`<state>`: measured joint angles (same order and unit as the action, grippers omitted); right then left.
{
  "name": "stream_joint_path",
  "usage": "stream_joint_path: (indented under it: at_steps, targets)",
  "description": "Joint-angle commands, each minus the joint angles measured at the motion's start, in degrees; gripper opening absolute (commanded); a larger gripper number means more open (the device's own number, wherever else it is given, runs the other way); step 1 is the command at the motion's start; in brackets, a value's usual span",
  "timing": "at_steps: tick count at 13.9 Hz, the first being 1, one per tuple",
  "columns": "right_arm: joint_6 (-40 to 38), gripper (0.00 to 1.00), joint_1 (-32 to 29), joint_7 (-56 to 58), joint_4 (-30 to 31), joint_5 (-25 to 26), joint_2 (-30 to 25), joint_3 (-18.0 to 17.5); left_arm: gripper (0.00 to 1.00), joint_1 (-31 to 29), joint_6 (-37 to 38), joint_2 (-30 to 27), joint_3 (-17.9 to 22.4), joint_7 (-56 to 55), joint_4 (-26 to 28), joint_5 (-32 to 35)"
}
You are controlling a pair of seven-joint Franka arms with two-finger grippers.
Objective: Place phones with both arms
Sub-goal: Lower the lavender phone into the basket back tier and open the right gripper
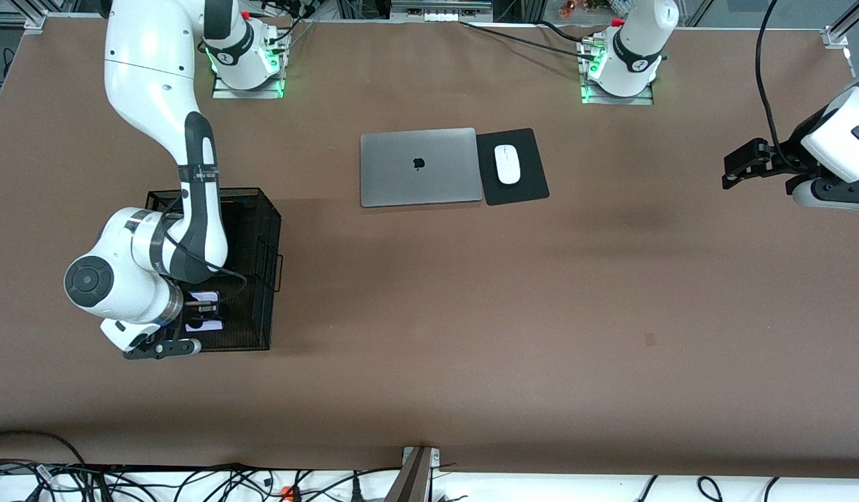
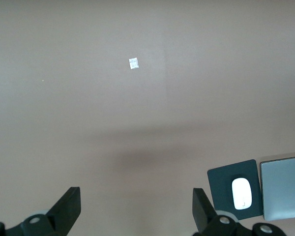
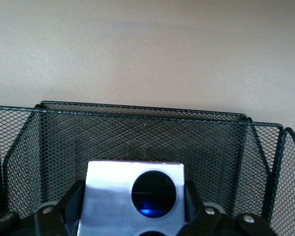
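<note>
The right hand (image 1: 205,314) hangs low inside a black mesh basket (image 1: 262,230) that stands on the brown bench (image 1: 429,314) toward the right arm's end. Its fingers (image 3: 71,199) are closed on the sides of a pale lavender-white phone (image 3: 113,196), which it holds upright; the right wrist view shows one black circle on the phone in full and the edge of a second below it. In the same view the basket's mesh walls rise around the phone, with a mesh divider standing just in front of the outer wall. In the front view the phone shows only as a pale sliver (image 1: 205,298) beside the right arm's wrist, over the part of the basket nearer the camera. No other phone can be made out. The left hand (image 1: 747,164) waits in the air over bare bench at the left arm's end, its jaws spread wide and holding nothing; both fingers (image 2: 66,209) show apart in the left wrist view, with only bench between them. A small white scrap (image 2: 133,63) lies on the bench in that view. Near the middle of the bench, close to the arm bases, lies a closed grey laptop (image 1: 419,167). Just beside it, toward the left arm's end, a white mouse (image 1: 507,164) rests on a black pad (image 1: 523,192).
</note>
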<state>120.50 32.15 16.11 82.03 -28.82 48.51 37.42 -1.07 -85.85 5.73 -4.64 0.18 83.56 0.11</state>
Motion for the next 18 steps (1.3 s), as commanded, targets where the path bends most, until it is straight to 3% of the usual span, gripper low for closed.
stream_joint_path:
  at_steps: [1,2,5,8,10,14,18]
  targets:
    - [0.17,0.92,-0.42,0.41,0.23,-1.24,-0.69,-0.33,1.0,-0.25,1.03,-0.55,0.07,1.66,0.02,-0.02]
    - [0.09,0.99,-0.42,0.41,0.14,-1.24,-0.78,-0.33,1.0,-0.25,1.47,-0.46,0.07,1.66,0.02,-0.02]
    - [-2.18,0.99,-0.33,0.67,-0.47,-1.06,-2.01,0.11,1.0,-0.25,1.47,-0.46,0.15,1.66,0.02,-0.02]
    - [-17.08,0.99,-0.07,0.85,-5.64,-1.06,-4.03,5.1,1.0,-0.25,1.56,-0.37,0.24,1.66,0.11,0.07]
    - [-24.76,1.0,0.55,0.33,-7.15,-1.06,-7.88,7.39,1.0,-0.25,1.91,-0.37,0.24,1.75,0.2,0.07]
    - [-34.69,1.0,0.81,-4.84,-6.8,0.16,-17.99,7.67,1.0,-0.16,2.0,-0.02,0.24,0.7,-0.07,0.07]
    - [-39.46,1.0,4.49,-11.79,-6.8,4.99,-22.57,7.93,1.0,-0.16,2.0,0.07,0.24,0.7,-0.24,0.16]
